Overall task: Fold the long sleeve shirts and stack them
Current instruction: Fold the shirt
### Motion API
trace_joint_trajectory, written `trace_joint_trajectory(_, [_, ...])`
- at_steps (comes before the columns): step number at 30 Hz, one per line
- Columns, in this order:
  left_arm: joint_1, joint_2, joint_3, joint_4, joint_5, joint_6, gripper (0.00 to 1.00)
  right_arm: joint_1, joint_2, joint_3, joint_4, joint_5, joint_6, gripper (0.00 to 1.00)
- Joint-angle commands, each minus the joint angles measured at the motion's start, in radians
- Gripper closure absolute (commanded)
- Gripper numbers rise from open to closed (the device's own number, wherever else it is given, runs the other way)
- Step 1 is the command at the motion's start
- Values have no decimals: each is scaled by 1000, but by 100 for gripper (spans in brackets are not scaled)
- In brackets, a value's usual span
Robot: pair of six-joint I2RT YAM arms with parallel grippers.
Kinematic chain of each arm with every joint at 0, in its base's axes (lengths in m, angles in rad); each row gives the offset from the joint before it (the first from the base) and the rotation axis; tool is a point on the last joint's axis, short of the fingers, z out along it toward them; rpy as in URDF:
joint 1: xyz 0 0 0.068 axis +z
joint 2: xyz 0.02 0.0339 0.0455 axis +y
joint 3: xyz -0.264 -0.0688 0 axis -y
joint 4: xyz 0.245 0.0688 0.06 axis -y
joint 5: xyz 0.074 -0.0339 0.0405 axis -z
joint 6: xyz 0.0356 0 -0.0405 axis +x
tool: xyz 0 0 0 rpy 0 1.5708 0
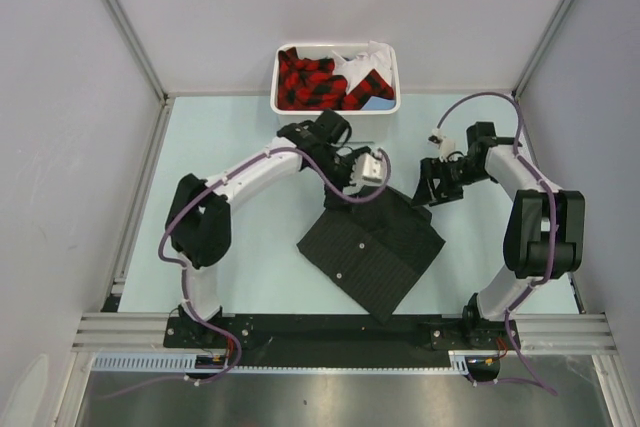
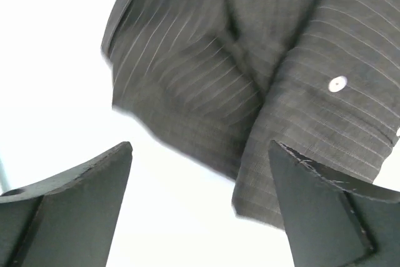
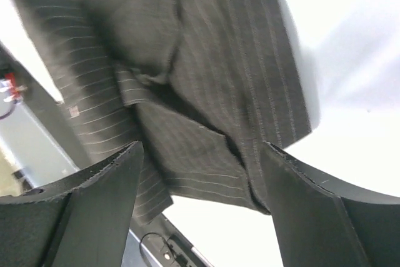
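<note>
A black pinstriped long sleeve shirt (image 1: 372,247) lies folded into a rough rectangle on the pale table (image 1: 230,147), near the front middle. My left gripper (image 1: 345,190) hovers at the shirt's far left corner. In the left wrist view it (image 2: 200,149) is open and empty over bare table, with the shirt (image 2: 187,73) and a white button (image 2: 337,84) just ahead. My right gripper (image 1: 430,192) hovers at the shirt's far right corner. In the right wrist view it (image 3: 203,149) is open, with the folded shirt edge (image 3: 206,92) below it and nothing held.
A white bin (image 1: 390,105) at the back middle holds red-and-black plaid cloth (image 1: 310,82), white cloth and a blue piece. Grey walls close in the left, right and back. A black rail (image 1: 330,332) runs along the table's near edge.
</note>
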Motion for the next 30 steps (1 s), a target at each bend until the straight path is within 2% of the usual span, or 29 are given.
trace_joint_trajectory(1, [136,-33,-79,135,99,-429,8,53,14,-52,155,199,97,23])
trace_joint_trajectory(4, [205,-16,-156,305,76,-673,18,73,58,-36,167,258,115,30])
trace_joint_trajectory(7, [238,36,-176,413,85,-821,26,96,97,-40,173,294,101,34])
trace_joint_trajectory(9, [238,98,-165,436,97,-866,31,122,115,-46,190,317,85,35])
trace_joint_trajectory(11, [238,127,-170,488,123,-947,31,127,135,-31,203,322,81,38])
trace_joint_trajectory(15, [236,147,-274,671,145,-1152,40,136,167,-13,232,338,64,53])
trace_joint_trajectory(16, [235,150,-292,694,145,-1177,41,141,174,-10,235,341,47,58])
trace_joint_trajectory(20, [232,150,-378,803,191,-1268,45,181,207,21,253,368,21,66])
trace_joint_trajectory(23, [227,165,-412,835,223,-1320,50,210,236,61,261,374,10,68])
trace_joint_trajectory(25, [227,165,-443,889,229,-1344,50,231,255,84,264,382,1,71])
trace_joint_trajectory(28, [227,161,-496,939,237,-1381,63,269,276,110,284,400,-17,75])
trace_joint_trajectory(29, [230,142,-513,956,234,-1392,81,279,282,121,291,416,-22,75])
trace_joint_trajectory(30, [233,127,-554,979,204,-1407,90,286,286,130,296,422,-23,76])
